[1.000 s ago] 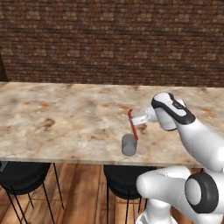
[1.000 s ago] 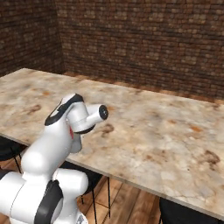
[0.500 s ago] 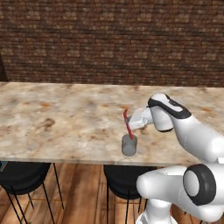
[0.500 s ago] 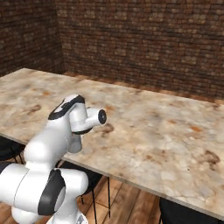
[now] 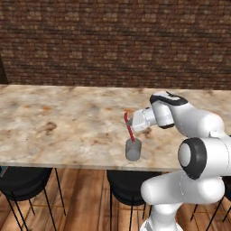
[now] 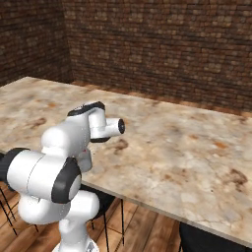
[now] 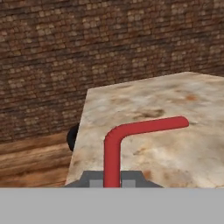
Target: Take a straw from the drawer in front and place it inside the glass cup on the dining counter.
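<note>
Brick wall behind, long beige marbled tabletop (image 5: 54, 122) running across, black stools (image 5: 22, 180) under it. Glass cup (image 5: 133, 149) stands upright near the front edge, and the straw (image 5: 129, 128) hangs over it in the left base view, tilted, bent end up. Its lower tip looks to be at or just inside the rim; can't tell how deep.

Fingers (image 5: 134, 122) are clamped tight on the straw, gripping it partway up the shaft. Hand view confirms it: red shaft rises from between the tips, elbow bends off to the right.

Judgement: this is the insertion step, nearly done, release still pending.

Risks from here:
- Straw is tilted. If the tip catches the rim on the way down, it can push the cup over or slide it toward the edge; the cup sits close to that edge.
- Letting go too high: the thin straw may bounce or tip out over the rim, being taller than the cup.
- Thin shaft could swivel in the grip and miss the opening.
</note>
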Motion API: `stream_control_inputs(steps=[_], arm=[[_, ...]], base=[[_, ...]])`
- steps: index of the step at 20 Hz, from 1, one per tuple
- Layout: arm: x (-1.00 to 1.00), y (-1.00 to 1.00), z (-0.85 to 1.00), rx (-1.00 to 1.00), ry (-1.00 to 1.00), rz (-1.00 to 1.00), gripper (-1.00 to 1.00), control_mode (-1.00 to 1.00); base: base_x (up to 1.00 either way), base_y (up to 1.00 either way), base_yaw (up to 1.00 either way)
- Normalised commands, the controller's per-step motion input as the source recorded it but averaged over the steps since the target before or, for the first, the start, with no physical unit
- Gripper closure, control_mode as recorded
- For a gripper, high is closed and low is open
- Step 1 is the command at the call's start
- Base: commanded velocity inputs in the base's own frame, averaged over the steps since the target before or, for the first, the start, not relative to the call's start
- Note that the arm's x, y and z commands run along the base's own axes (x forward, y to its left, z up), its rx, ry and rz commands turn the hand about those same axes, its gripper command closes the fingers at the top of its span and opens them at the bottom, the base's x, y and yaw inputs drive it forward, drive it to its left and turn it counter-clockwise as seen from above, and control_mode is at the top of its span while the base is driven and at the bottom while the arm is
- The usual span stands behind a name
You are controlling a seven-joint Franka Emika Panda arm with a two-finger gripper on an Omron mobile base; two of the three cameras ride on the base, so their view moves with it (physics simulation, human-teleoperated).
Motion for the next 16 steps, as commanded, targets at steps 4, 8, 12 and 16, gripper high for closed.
stream_control_inputs(steps=[4, 8, 12, 16], arm=[[0.03, 0.0, -0.31, 0.0, 0.0, 0.15, 1.0, -1.0], [0.0, 0.0, -0.22, 0.0, 0.0, 0.1, 1.0, -1.0], [0.03, 0.0, -0.09, 0.0, 0.0, 0.05, 1.0, -1.0], [-0.03, 0.0, -0.01, 0.0, 0.0, 0.03, 1.0, -1.0]], base=[[0.0, 0.0, 0.0], [0.0, 0.0, 0.0], [0.0, 0.0, 0.0], [0.0, 0.0, 0.0]])
